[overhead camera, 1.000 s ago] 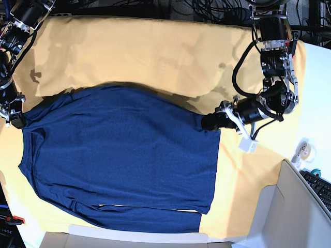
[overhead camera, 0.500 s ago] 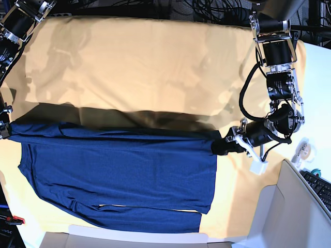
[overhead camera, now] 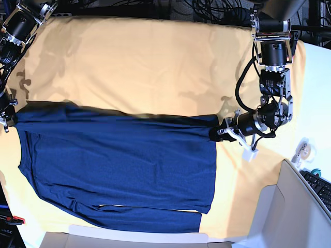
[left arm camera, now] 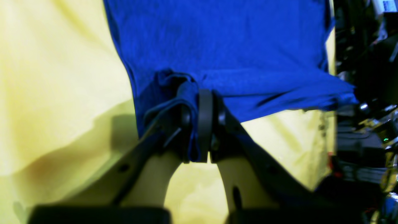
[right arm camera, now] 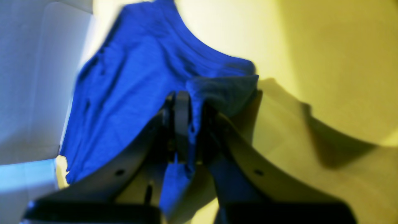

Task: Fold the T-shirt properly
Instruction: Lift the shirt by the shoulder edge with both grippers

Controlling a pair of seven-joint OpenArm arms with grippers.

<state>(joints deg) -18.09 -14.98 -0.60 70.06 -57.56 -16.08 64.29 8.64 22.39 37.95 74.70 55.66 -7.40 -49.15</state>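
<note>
Shirt (overhead camera: 119, 160): stretched over the yellow cloth (overhead camera: 139, 62).
Left gripper (overhead camera: 214, 135): pinching its right corner.
Right gripper (right arm camera: 186, 124): pinching its left corner.
Tip: carry both corners level, edge taut.

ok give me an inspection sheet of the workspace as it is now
surface: yellow-orange cloth spread over the table, lightly wrinkled.
job's things: navy T-shirt lying on the cloth, its far edge held up and pulled into a straight fold line between the two arms.
clutter: roll of tape on the white side surface.
grippers: left gripper shut on the T-shirt's edge; right gripper shut on the opposite edge.
cables: black cable looping along the left arm; tangle of cables at the table's front left corner.
surroundings: keyboard, cardboard box at the near corner.
</note>
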